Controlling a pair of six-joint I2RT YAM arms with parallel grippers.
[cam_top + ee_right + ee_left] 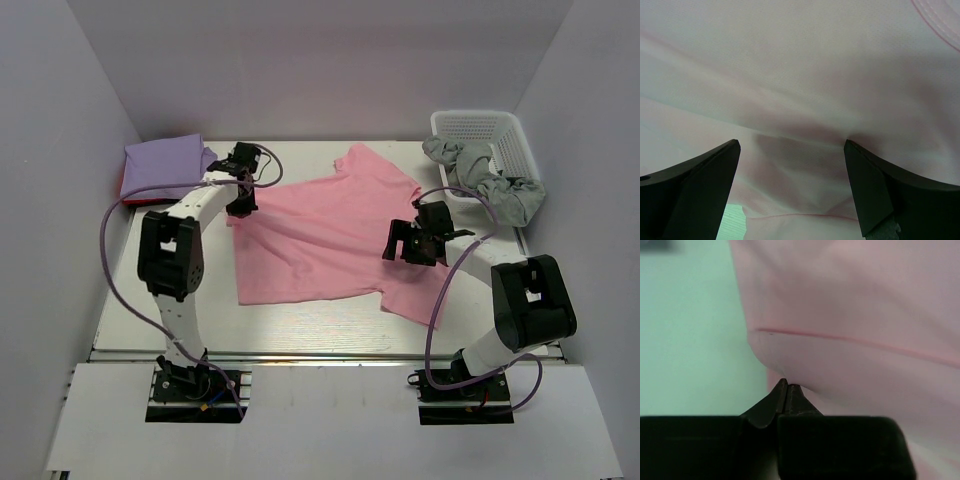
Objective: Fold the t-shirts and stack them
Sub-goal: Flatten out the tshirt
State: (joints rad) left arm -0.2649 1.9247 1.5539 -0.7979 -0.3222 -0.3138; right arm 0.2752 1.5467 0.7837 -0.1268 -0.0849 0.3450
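Note:
A light pink t-shirt (pixel 320 235) lies spread across the middle of the table, its left side lifted a little. My left gripper (pixel 242 207) is at that left edge; in the left wrist view its jaws (pixel 787 385) are pressed together with a fold of the pink cloth (pixel 865 315) pinched at their tips. My right gripper (pixel 400 245) hovers over the shirt's right half, jaws wide apart (pixel 792 145), with rumpled pink cloth (pixel 800 65) below and nothing held. A folded lavender t-shirt (pixel 165 165) sits at the back left, and a red sliver (pixel 125 197) shows under it.
A white slatted basket (pixel 480 125) stands at the back right with grey cloth (pixel 495 185) spilling over its near rim. White walls close in the table on three sides. The table's front edge (pixel 320 350) runs just beyond the arm bases.

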